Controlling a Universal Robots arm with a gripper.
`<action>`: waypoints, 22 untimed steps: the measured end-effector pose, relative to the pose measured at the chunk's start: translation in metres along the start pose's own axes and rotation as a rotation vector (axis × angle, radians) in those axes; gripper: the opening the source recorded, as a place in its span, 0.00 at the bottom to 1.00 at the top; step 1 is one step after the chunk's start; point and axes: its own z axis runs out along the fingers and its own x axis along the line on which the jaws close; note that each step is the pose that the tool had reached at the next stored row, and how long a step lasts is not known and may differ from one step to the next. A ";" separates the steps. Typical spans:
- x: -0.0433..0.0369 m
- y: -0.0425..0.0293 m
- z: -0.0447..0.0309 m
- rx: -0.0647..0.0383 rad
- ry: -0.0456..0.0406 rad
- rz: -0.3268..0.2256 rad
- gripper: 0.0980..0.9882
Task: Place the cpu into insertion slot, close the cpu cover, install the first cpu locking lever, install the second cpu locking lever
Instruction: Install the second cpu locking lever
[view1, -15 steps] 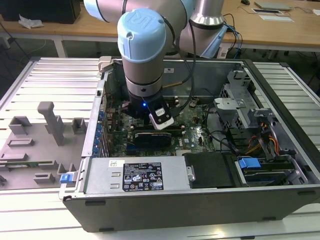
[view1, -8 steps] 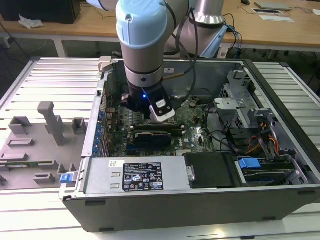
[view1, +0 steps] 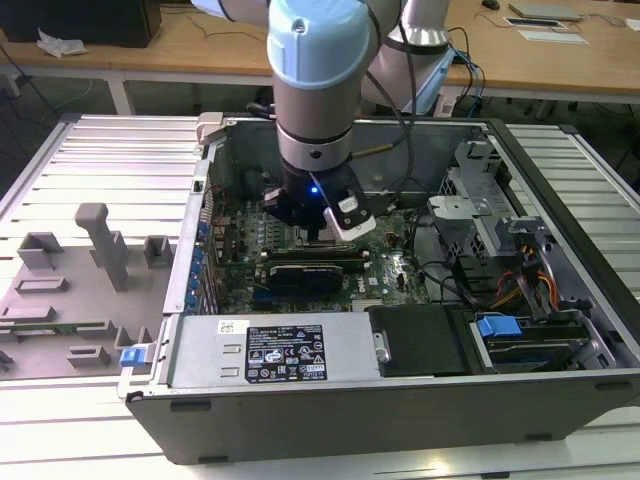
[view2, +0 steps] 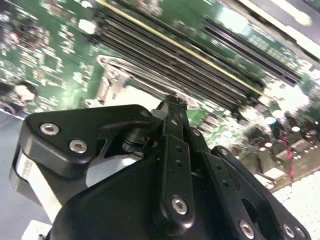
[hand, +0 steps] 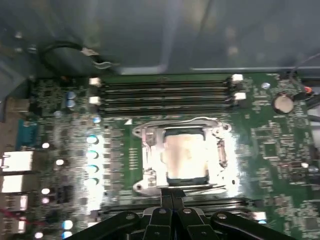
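Observation:
In the first wrist view the cpu (hand: 184, 157) lies flat in the socket, its pale metal top showing through the window of the cpu cover (hand: 150, 161), which lies down over it. The insertion slot is hidden beneath them. One thin wire lever (hand: 200, 120) runs along the socket's far edge and another (hand: 202, 188) along the edge by my fingertips. My gripper (hand: 172, 191) is shut, its tips together right at that edge of the cover. In the second wrist view my gripper (view2: 172, 102) is low over the board beside the wire lever (view2: 131, 64). My gripper (view1: 318, 232) reaches down into the open case.
Long memory slots (hand: 165, 92) flank the socket. A black expansion card (view1: 310, 272) stands just in front of the gripper, and the power supply box (view1: 270, 350) sits nearer still. A drive cage (view1: 470, 210) and cables (view1: 520, 280) are on the exterior view's right, a grey fixture (view1: 100, 250) on its left.

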 end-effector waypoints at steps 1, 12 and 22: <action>-0.0025 0.0001 0.0001 0.000 0.0003 0.000 0.01; -0.0074 0.0301 0.0075 0.051 -0.0013 -0.002 0.01; -0.0110 0.0404 0.0048 0.065 -0.0009 -0.003 0.01</action>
